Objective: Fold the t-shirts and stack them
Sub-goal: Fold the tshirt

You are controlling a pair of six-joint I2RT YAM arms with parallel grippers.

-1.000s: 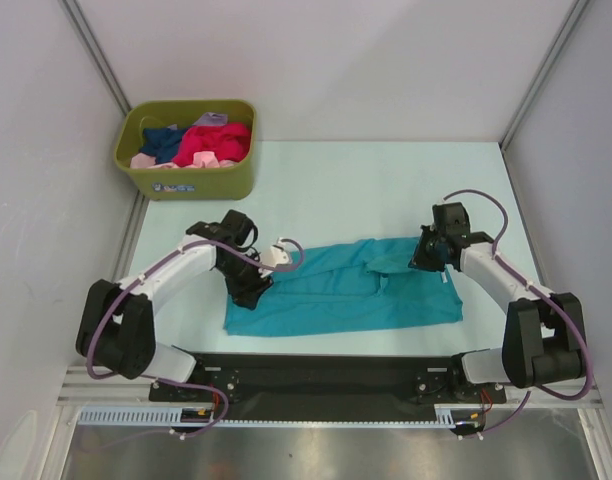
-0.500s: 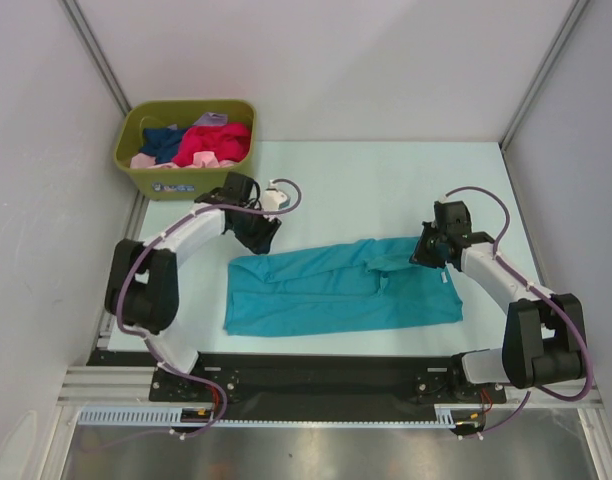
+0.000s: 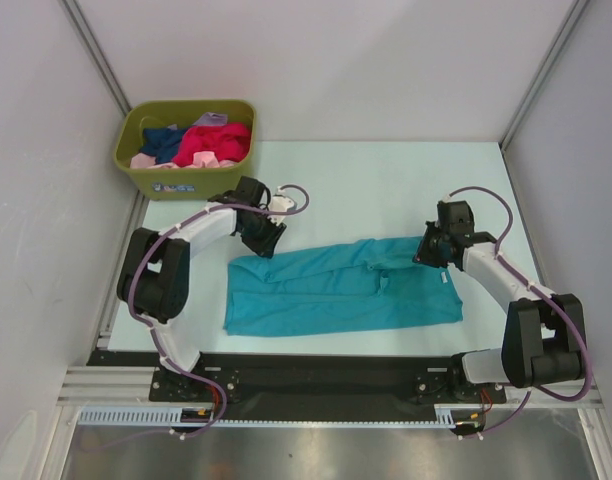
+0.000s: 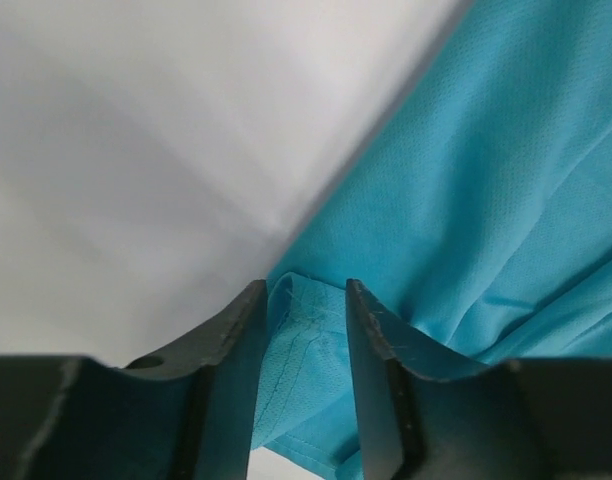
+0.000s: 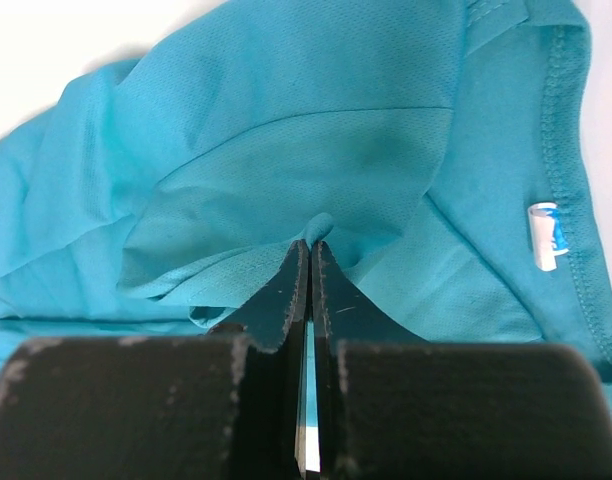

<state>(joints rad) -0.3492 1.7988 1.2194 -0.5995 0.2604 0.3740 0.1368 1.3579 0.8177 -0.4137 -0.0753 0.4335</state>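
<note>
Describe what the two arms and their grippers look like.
Both the left arm and right arm have white shells on the links and bulky black joints, with a thin purple cable looping along each. The left gripper and right gripper carry flat black fingers tapering toward the tips.

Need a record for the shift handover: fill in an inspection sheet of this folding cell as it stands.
Surface: pale table, no spills seen.
Job's things: teal t-shirt lies spread out, partly folded, near the arms; other t-shirts, magenta, navy and pink, are heaped in the olive bin at the far left corner.
Clutter: nothing seen.
Grippers: left gripper jaws apart around the shirt's far left corner; right gripper shut on a fold near the collar.
Cables: purple cables loop along both arms, off the cloth.
Surroundings: white walls on three sides.
</note>
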